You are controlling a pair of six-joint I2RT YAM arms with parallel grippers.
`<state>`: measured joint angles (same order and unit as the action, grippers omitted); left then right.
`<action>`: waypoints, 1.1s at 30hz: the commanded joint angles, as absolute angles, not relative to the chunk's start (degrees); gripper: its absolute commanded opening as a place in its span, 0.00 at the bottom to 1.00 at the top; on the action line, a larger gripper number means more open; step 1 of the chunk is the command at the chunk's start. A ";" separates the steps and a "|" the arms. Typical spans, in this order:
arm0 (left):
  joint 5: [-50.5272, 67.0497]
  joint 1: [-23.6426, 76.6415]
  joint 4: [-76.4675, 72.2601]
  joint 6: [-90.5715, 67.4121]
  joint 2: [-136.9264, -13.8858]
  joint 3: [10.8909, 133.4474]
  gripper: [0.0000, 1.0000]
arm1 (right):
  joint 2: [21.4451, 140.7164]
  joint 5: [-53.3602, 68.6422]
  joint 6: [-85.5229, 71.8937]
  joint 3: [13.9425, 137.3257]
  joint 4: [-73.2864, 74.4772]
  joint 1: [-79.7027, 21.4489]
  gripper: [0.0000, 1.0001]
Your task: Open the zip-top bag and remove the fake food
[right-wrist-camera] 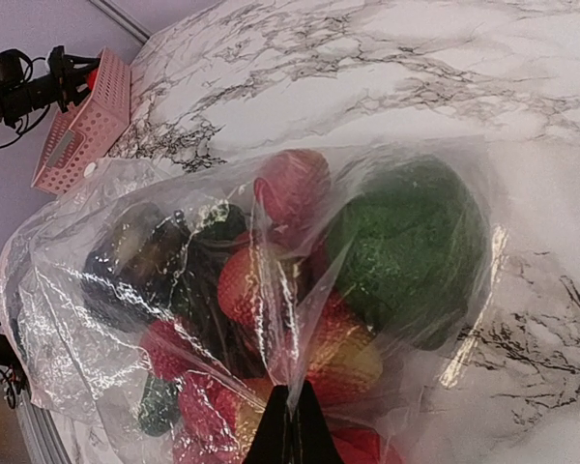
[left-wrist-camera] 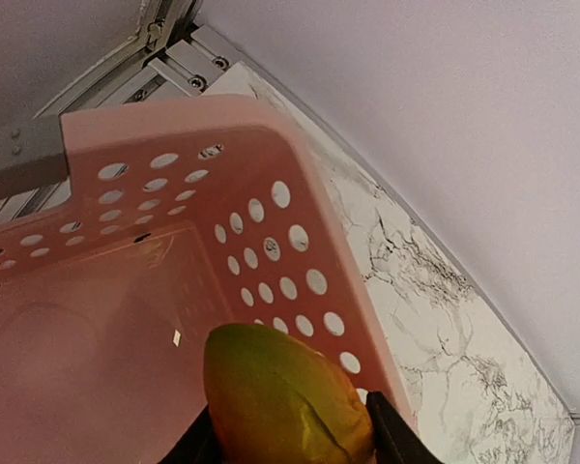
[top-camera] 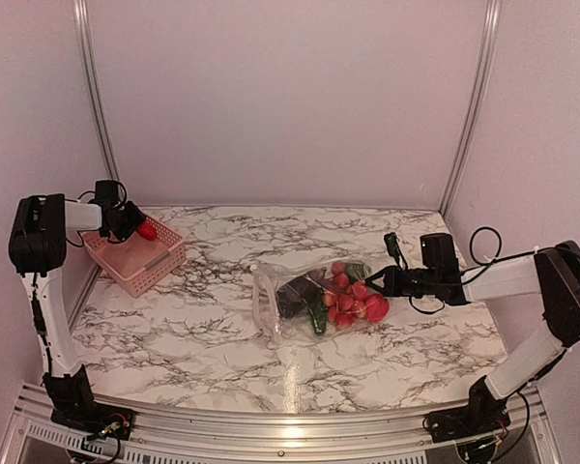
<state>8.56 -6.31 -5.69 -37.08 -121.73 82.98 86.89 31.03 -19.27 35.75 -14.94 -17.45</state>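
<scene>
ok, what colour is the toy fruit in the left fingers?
Yellow-green shading to orange, the rounded toy fruit; left wrist view shows it best.

We see two slim arms bolted at the near edge of the surface [top-camera: 222,338]. The left arm [top-camera: 50,319] and right arm [top-camera: 522,353] each have white tube-like links joined by bulky black housings [top-camera: 36,232]. Thin black cables [top-camera: 485,242] loop above the surface's right edge. The left pincer [top-camera: 133,226] and right pincer [top-camera: 372,282] are black; the right one's fingers [right-wrist-camera: 309,435] taper narrowly.
</scene>
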 commanded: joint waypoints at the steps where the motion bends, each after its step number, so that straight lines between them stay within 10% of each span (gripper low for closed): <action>1: 9.38 -6.67 -1.15 -36.68 -124.93 87.92 0.48 | 86.99 31.77 -18.51 37.02 -16.43 -16.96 0.00; 11: 8.79 -6.76 -0.09 -36.14 -121.81 87.71 0.64 | 86.52 32.61 -18.89 36.73 -16.85 -16.96 0.00; 33: 17.71 5.28 -20.98 -39.15 -90.67 51.29 0.61 | 86.16 33.95 -19.53 35.37 -17.79 -17.12 0.00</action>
<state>15.53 1.54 -15.57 -38.39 -93.86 56.31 86.87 32.88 -19.31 35.75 -15.94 -17.45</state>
